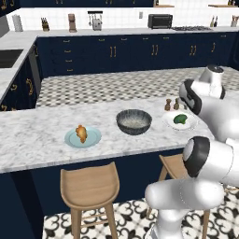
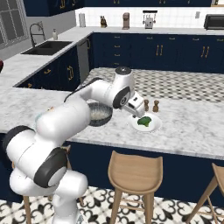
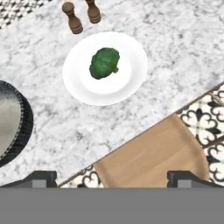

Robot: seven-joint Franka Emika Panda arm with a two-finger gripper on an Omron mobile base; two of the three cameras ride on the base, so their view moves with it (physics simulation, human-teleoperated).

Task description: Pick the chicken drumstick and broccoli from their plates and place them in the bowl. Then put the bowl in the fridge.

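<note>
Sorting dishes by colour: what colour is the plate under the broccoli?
White; the plate under the broccoli shows best in the hand view.

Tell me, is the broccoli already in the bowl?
No, the broccoli lies on the white plate, beside the bowl.

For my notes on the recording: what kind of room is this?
A home kitchen, rendered: a marble counter with wooden stools, navy cabinets, a sink and a toaster oven.

Two brown shakers on the marble counter, wooden stools below, toaster oven behind.
</note>
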